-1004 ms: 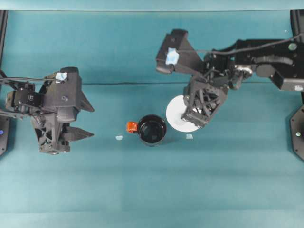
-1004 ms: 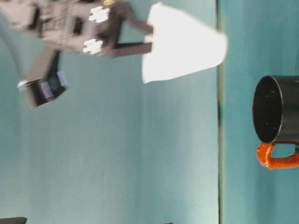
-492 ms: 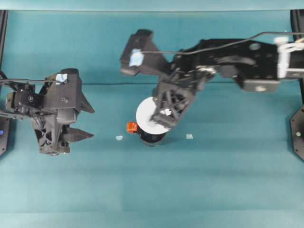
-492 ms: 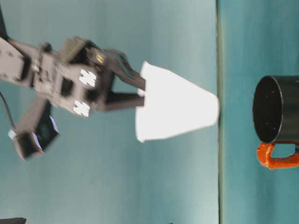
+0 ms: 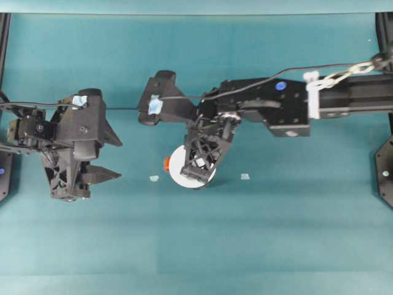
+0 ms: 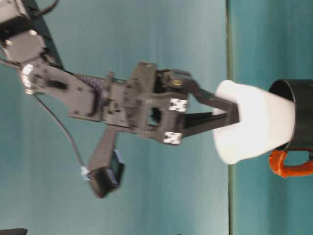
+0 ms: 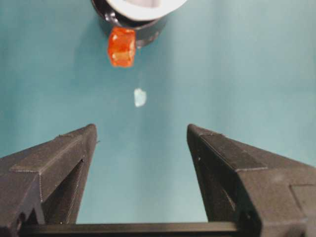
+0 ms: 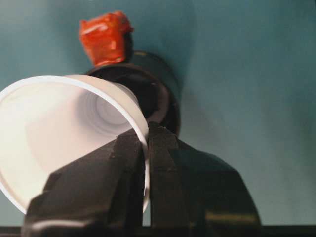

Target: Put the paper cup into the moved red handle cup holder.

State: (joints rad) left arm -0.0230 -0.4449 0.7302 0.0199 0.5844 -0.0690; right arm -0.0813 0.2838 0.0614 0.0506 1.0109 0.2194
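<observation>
Readable text: we find none on anything.
Marks on the gripper body: we cannot read them as writing.
</observation>
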